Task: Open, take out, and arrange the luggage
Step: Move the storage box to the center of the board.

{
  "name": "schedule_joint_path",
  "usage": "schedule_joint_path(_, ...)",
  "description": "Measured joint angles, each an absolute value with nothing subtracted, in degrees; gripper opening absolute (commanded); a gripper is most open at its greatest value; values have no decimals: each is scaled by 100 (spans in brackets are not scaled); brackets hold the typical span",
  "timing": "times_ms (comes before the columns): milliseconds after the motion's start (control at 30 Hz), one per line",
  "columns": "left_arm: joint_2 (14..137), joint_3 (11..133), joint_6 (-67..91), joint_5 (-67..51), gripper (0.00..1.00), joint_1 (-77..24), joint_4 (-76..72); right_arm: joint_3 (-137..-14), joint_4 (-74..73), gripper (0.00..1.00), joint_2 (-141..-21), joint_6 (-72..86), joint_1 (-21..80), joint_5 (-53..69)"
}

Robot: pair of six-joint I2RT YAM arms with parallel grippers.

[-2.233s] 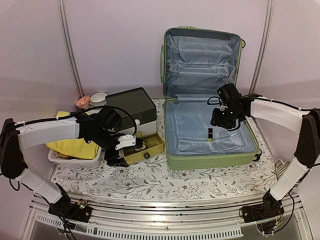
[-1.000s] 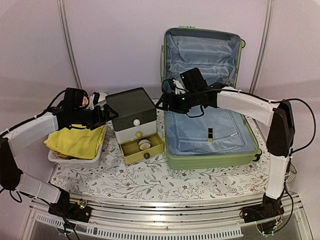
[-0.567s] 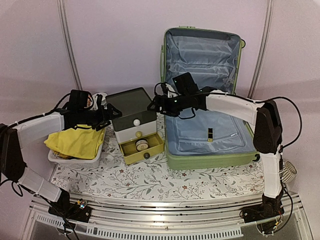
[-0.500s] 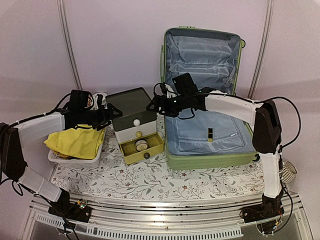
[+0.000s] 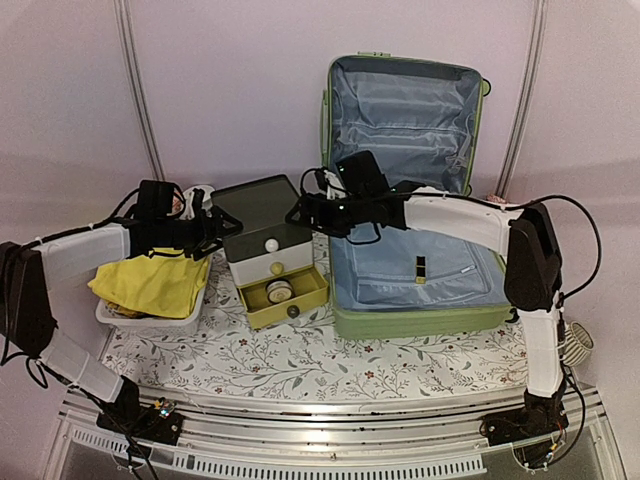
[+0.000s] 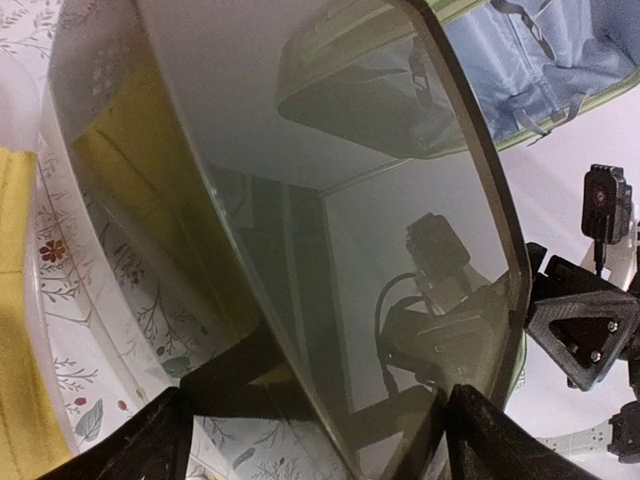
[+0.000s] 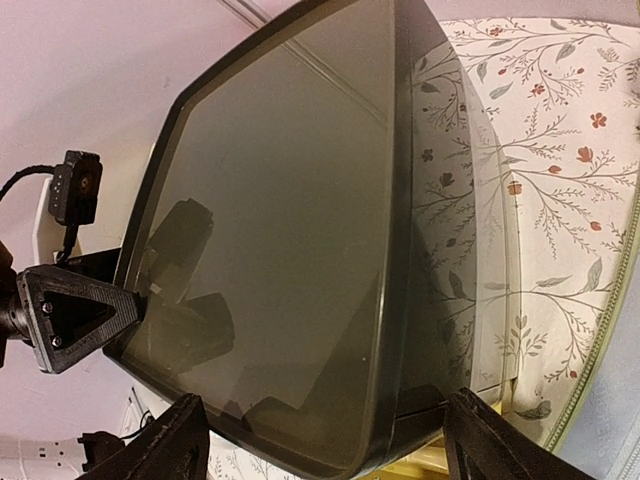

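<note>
**Both end effectors spread wide at the drawer box, luggage open on the right**

The luggage (image 5: 430, 322) sits at the back right of the surface (image 5: 300, 365). Its base lies flat and its lid stands upright against the wall, so you see the pale blue lining of both halves. A small black-and-yellow item (image 5: 421, 268) lies on the lining of the base.

Neither arm is in the luggage. Your left end effector (image 5: 212, 228) is at the left side of the drawer box (image 5: 262, 208), and your right end effector (image 5: 303, 213) is at its right side, reaching across the left rim of the luggage near the hinge. In each wrist view the fingers are spread wide with the glossy dark lid filling the space between them. Each end effector is open and holds nothing. Whether any finger touches the lid cannot be told from these views.

The box's lower yellow drawer (image 5: 300, 300) is pulled out, with a round item (image 5: 278, 290) inside it. Left of the box, a white basket (image 5: 150, 318) holds a yellow cloth (image 5: 150, 280).
</note>
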State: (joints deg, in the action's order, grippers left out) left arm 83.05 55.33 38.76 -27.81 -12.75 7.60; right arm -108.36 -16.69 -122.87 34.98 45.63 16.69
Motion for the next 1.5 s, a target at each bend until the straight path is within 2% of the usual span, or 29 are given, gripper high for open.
schedule_joint_path(267, 8414, 5594, 3745, -3131, 85, -1162, 792, -10193, -1035, 81, -11977, 3710, 4753, 1048)
schedule_joint_path(333, 8447, 5616, 3715, -3168, 85, -1149, 770, -10084, -976, 85, -11913, 3723, 4797, 943)
schedule_joint_path(467, 8475, 5636, 3658, -3168, 93, -1135, 755, -9953, -1096, 100, -11799, 3677, 4947, 797)
schedule_joint_path(567, 8444, 5636, 3540, -3035, 98, -1160, 738, -9854, -1253, 99, -11622, 3564, 5052, 775)
schedule_joint_path(733, 8160, 5618, 3350, -2569, 98, -1184, 1022, -9695, -1511, 100, -11113, 3280, 5122, 576)
schedule_joint_path(1067, 6853, 5262, 3216, -2067, 94, -1264, 1885, -9000, -1549, 93, -10591, 2897, 5315, 189)
schedule_joint_path(1167, 6344, 4910, 3426, -1839, 94, -1697, 1914, -8715, -1562, 92, -10569, 2838, 5391, 154)
schedule_joint_path(1300, 5837, 4246, 4082, -1413, 94, -2867, 1619, -8383, -1599, 91, -10479, 2821, 5424, 25)
schedule_joint_path(1500, 5924, 3548, 5137, -261, 98, -4418, 1105, -7889, -1581, 92, -9981, 2827, 5422, -344)
